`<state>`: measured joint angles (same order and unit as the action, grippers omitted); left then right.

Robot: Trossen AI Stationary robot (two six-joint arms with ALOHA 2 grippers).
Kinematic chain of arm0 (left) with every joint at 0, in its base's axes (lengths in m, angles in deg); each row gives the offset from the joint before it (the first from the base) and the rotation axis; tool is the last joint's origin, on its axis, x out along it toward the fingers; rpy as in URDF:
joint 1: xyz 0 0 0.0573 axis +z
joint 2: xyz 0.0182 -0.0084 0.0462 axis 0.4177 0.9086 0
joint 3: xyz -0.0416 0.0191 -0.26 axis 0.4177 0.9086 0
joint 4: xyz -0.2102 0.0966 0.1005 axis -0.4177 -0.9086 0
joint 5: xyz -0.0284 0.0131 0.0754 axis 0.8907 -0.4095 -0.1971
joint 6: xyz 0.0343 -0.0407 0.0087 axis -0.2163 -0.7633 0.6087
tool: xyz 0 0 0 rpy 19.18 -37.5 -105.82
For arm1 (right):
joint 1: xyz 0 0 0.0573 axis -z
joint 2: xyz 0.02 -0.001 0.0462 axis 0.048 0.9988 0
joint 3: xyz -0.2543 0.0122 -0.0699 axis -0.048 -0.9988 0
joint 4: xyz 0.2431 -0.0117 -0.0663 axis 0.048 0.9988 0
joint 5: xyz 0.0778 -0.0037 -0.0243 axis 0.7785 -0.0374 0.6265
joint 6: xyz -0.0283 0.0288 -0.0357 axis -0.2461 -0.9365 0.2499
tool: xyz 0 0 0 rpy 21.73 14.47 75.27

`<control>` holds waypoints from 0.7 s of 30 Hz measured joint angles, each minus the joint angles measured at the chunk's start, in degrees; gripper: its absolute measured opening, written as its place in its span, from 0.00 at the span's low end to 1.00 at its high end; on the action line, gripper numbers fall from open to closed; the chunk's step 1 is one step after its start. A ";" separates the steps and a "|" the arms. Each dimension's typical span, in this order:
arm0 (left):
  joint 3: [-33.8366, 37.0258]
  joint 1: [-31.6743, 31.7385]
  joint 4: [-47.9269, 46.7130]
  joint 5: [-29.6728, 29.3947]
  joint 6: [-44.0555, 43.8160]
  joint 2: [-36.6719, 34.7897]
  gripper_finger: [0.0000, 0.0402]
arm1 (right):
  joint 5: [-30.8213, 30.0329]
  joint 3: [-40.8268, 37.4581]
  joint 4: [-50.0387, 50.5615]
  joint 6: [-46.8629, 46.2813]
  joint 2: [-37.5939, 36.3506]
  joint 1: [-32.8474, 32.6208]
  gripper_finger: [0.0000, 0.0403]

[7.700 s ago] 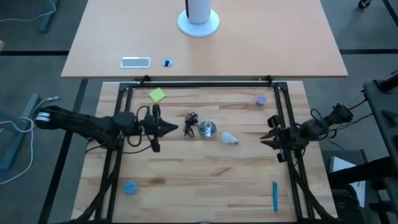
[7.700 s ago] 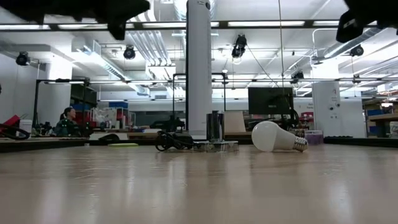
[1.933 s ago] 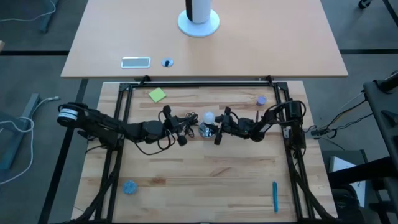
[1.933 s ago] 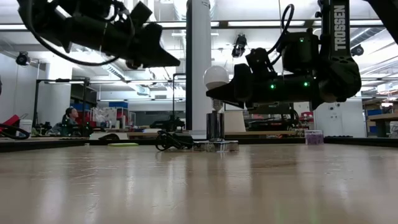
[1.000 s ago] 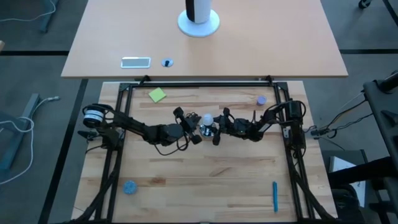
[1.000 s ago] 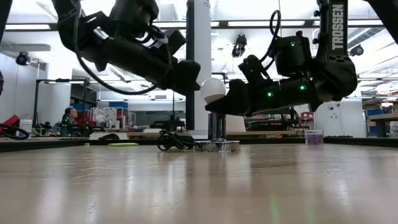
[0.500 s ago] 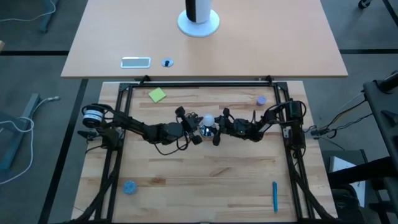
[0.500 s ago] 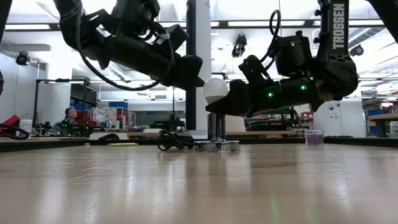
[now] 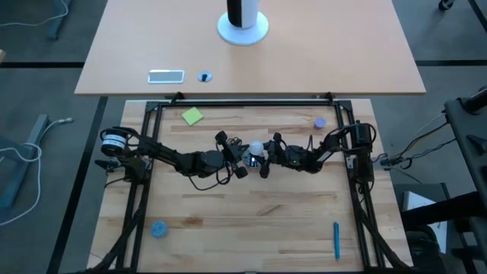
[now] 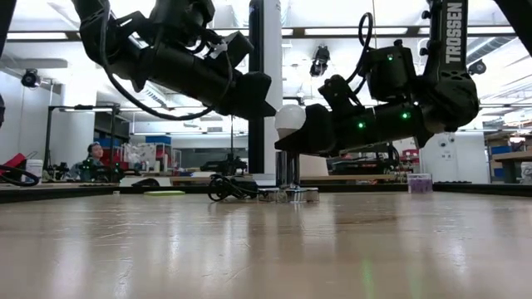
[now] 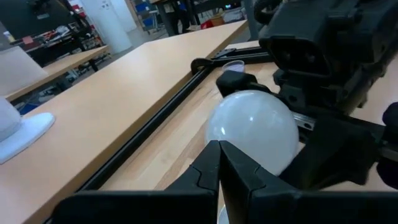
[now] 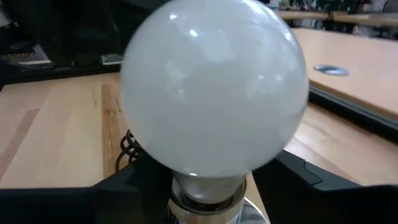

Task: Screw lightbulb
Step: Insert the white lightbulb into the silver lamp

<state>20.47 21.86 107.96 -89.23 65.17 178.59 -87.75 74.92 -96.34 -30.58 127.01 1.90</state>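
Note:
The whitish lightbulb [image 9: 257, 148] stands upright, rounded end up, over the shiny silver socket base [image 10: 288, 176] at mid-table. It also shows in the low view [image 10: 289, 118], the left wrist view [image 11: 252, 130] and the right wrist view [image 12: 214, 87]. My right gripper [image 9: 266, 160] comes from the table's right and has the bulb between its fingers. My left gripper [image 9: 237, 161] comes from the table's left, shut, its tip [image 10: 271, 110] right beside the bulb's globe. The right gripper hides the bulb's base. My right gripper is around the bulb's narrow neck [image 12: 205, 185] just under the globe, one finger [image 12: 134, 183] on each side. The fingers come about level from the table's right. The bulb stands upright above the socket; whether its base is in the socket I cannot tell. My left gripper's shut fingertips [image 11: 219, 155] stand against the upper side of the globe, from the table's left; I cannot tell whether they touch it.
The socket's black cord [image 9: 228, 144] lies coiled to its left. A green note [image 9: 192, 116], a purple disc [image 9: 319, 122], a blue lump [image 9: 158, 228] and a blue pen [image 9: 336, 240] lie farther off. Black frame rails [image 9: 243, 103] border the work area.
My left gripper has moved a long way toward the bulb and down. The bulb is now upright in my right gripper over the socket.

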 joint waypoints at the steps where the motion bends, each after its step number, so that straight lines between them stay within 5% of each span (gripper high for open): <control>1: 0.00 0.00 -0.22 -0.09 -0.27 0.00 0.00 | -0.02 0.07 0.43 -1.06 -0.04 0.00 0.51; 21: 0.00 0.00 -0.74 -0.88 -1.73 0.00 0.00 | -0.12 0.03 11.66 -1.16 -7.25 -0.02 0.62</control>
<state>20.47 21.86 107.22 -90.11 63.44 178.59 -87.87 74.94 -84.68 -31.74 119.77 1.87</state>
